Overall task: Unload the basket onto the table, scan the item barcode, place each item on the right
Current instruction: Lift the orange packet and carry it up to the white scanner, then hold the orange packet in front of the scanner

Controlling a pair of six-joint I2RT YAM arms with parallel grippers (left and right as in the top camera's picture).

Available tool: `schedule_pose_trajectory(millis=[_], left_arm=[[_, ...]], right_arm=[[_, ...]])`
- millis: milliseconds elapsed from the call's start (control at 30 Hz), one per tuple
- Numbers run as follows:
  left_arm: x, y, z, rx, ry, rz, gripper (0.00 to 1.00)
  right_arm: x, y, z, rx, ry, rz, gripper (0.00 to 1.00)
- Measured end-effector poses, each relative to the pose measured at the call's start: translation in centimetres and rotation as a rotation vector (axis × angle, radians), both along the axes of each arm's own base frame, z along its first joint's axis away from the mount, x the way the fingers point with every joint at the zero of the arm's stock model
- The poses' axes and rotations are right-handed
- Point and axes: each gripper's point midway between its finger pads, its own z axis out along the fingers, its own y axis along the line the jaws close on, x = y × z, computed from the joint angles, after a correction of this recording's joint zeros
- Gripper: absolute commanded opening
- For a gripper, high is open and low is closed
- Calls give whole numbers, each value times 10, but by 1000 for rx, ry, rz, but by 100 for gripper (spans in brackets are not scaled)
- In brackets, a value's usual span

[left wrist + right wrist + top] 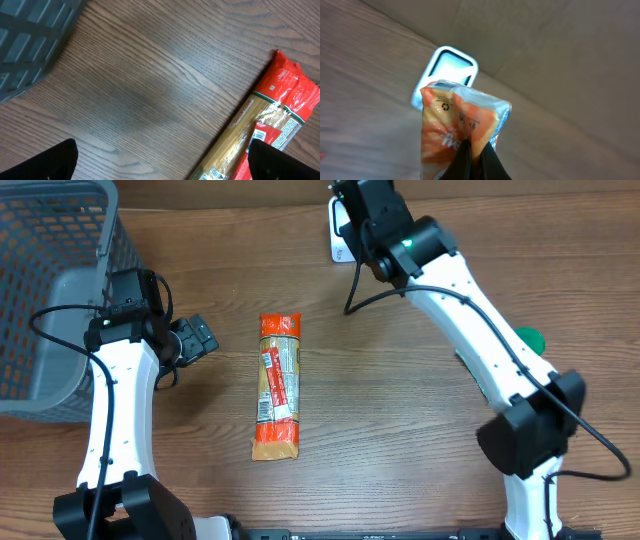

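Note that the right pincer (477, 156) is clamped tight on the lower edge of the orange pouch (451, 125). In the right wrist view, only the dark finger ends show, at the bottom edge. The pouch stands upright directly in front of the scanner (449, 67) and covers its lower half. The pouch's bottom is cut off by the frame, its print is blurred, and no barcode can be made out.

In the overhead view the right arm conceals the pouch entirely and leaves only a white corner of the scanner visible. A green object (530, 338), well to the right of the scanner and nearer the robot, is half hidden behind that arm, so you cannot identify it.

The left pincer (165, 162) is spread wide and holds nothing. Its tips are cut off at the lower corners of the left wrist view.

A spaghetti pack (278, 385) lies flat, well apart from the scanner, to its left and nearer the robot. A grey mesh basket (118, 250) sits far left of the scanner, cropped by the frame.

The desk (400, 410) is dark wood grain. Behind the scanner there is a plain tan backdrop, blurred.
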Motion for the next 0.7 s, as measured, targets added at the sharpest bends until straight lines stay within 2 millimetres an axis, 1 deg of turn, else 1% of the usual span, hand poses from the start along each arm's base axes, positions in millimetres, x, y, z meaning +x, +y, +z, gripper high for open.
schedule_pose_trajectory(millis=[167,300,467,600,700], left_arm=[[0,0,0,0,0,0,100],[0,0,0,0,0,0,100],[0,0,0,0,0,0,100],[0,0,0,0,0,0,100],[0,0,0,0,0,0,100]], right_arm=[[27,5,-19,-126,-64,37,4],[49,10,-41,-221,-110,54,4],[69,19,-63,-317,-159,98,4],[81,29,-68,-359,-218,127,4],[87,34,-74,-397,-241,151,4]])
